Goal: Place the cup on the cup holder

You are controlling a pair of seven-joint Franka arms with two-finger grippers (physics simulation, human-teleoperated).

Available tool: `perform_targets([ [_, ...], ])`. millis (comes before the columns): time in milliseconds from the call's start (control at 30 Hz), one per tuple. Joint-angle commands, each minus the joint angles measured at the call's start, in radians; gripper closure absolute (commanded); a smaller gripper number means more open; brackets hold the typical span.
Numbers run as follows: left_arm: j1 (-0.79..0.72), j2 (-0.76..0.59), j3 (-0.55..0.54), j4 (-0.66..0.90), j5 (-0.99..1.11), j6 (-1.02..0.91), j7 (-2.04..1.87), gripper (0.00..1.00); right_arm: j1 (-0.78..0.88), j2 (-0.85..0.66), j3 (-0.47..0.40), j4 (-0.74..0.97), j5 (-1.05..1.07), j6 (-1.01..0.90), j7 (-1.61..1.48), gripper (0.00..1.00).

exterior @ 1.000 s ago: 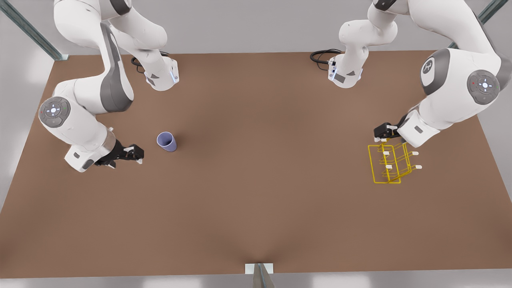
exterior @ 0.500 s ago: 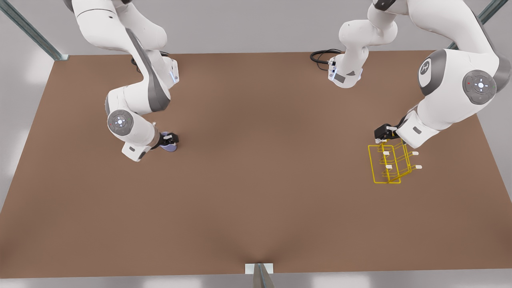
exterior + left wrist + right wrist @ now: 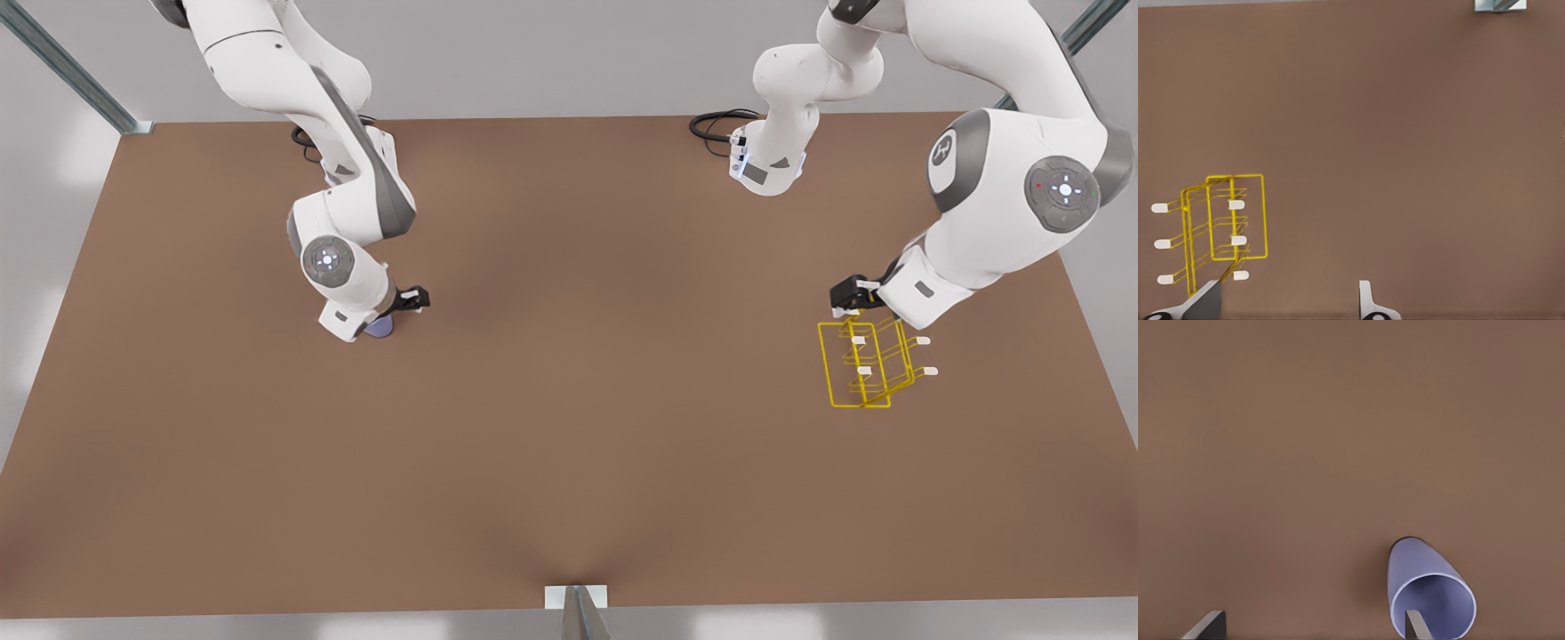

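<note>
While my right gripper (image 3: pixel 411 300) spreads open over the cup (image 3: pixel 380 328), my open left gripper (image 3: pixel 846 307) tops the cup holder (image 3: pixel 867 369).

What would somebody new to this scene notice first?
Probably the bright yellow cup holder on the brown table at the front view's right, with the left gripper open just beside it. Across the table, the right gripper hangs open over the lavender cup.

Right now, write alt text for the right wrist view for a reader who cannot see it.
A lavender-blue cup stands on a bare brown table, seen from above, its open rim facing the camera. One fingertip of the open right gripper overlaps the cup's rim; the other stands apart.
</note>
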Motion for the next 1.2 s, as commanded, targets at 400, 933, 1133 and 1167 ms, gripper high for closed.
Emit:
perform_targets([
  [400, 0.008, 0.023, 0.006, 0.022, -0.003, 0.004, -0.008, 0.0, -0.056, 0.042, 0.001, -0.103, -0.009, 0.219, 0.084, 0.0],
  [933, 0.043, 0.063, -0.013, 0.068, -0.001, 0.038, 0.027, 0.0, -0.053, -0.018, 0.004, -0.264, -0.011, 0.303, 0.081, 0.0],
  [1133, 0.029, 0.047, -0.065, 0.061, 0.0, -0.076, 0.067, 0.0, -0.058, -0.017, 0.004, -0.291, -0.011, 0.303, 0.079, 0.0],
  [1167, 0.031, 0.047, -0.051, 0.063, 0.002, -0.068, 0.065, 0.0, -0.058, -0.015, 0.004, -0.293, -0.011, 0.303, 0.079, 0.0],
])
